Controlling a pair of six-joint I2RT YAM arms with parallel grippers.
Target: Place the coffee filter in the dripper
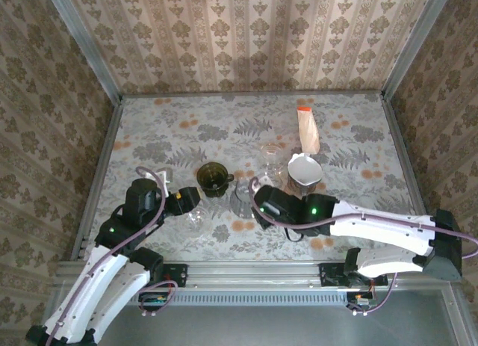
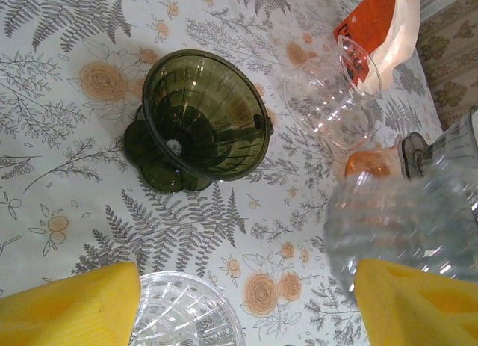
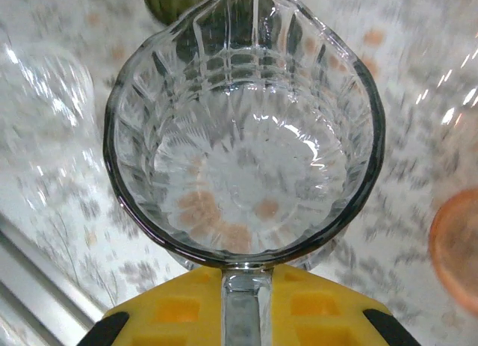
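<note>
left wrist: left tool [image 2: 246, 305] spread, green dripper [image 2: 202, 118] ahead | right wrist: right tool [image 3: 241, 290] pinching handle of glass jug [image 3: 246, 159]

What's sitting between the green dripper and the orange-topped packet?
A clear glass cup, between the green dripper and the packet; the left wrist view shows it.

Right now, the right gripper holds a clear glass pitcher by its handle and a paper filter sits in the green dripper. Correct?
No: the left wrist view shows the green dripper empty. The right gripper does hold the clear glass pitcher by its handle.
</note>
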